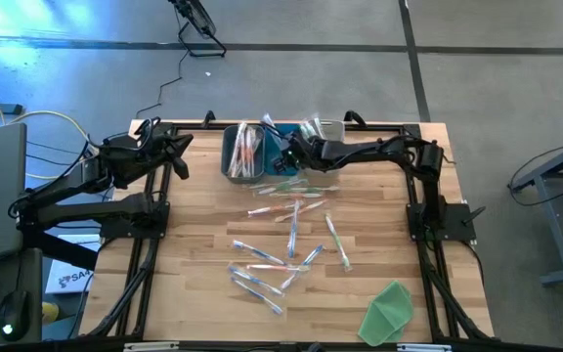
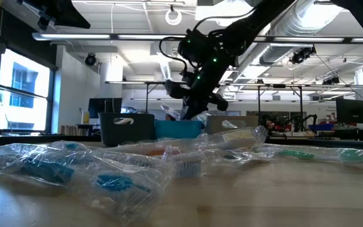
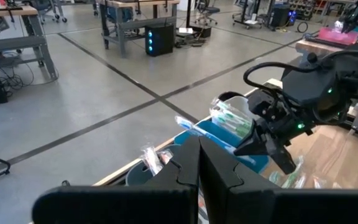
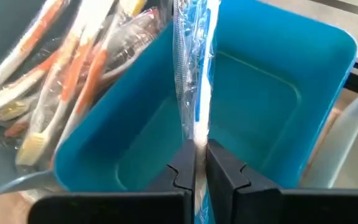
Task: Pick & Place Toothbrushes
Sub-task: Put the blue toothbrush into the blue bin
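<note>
Just below the right tool (image 4: 194,163) sits the blue bin (image 4: 260,93); the tool pinches a wrapped blue toothbrush (image 4: 196,81) above it, orange toothbrushes (image 4: 73,68) binned alongside, left tool (image 1: 169,152) parked well apart.

Arms: two, black, jointed, tubular links.
Right arm (image 2: 232,38): small green indicator lights, looping black cable.
Fingers (image 4: 225,168): dark, angular, matte plastic.

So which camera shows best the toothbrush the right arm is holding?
The right wrist view: the blue wrapped toothbrush fills it, pinched in the right gripper over the blue bin. The high view shows a sliver, the left wrist view shows it far off, and the low view barely shows it.
</note>
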Robot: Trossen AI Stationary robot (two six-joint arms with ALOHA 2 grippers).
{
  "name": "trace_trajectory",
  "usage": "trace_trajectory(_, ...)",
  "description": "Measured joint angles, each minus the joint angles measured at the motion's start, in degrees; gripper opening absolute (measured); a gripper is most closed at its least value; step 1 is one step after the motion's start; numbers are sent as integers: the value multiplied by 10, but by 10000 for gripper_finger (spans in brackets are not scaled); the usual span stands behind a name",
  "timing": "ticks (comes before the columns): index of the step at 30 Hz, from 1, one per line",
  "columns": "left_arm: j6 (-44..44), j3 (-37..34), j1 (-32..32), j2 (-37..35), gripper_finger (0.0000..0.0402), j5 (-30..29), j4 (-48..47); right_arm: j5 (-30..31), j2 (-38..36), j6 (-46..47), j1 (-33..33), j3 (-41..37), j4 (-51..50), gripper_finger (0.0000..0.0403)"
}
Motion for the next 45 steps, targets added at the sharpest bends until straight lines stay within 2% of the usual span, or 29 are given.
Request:
trace_trajectory(5, 0, 0, 0, 0, 0, 0, -6, 1, 0, -4, 0, 0, -1, 22)
trace_trajectory(15, 0, 0, 0, 0, 0, 0, -13, 2, 0, -6, 0, 0, -1, 122)
trace_trajectory(21, 0, 0, 0, 0, 0, 0, -13, 2, -17, -17, 0, 0, 2, 144)
trace_trajectory(29, 0, 0, 0, 0, 0, 0, -14, -11, -71, -99, 0, 0, 42, 116)
trace_trajectory(33, 0, 0, 0, 0, 0, 0, -14, -60, -86, -119, -1, 0, 72, 87)
trace_trajectory(39, 0, 0, 0, 0, 0, 0, -16, -163, -83, -124, -3, 0, 102, 10)
trace_trajectory(45, 0, 0, 0, 0, 0, 0, -25, -182, -79, -122, -11, 0, 96, 2)
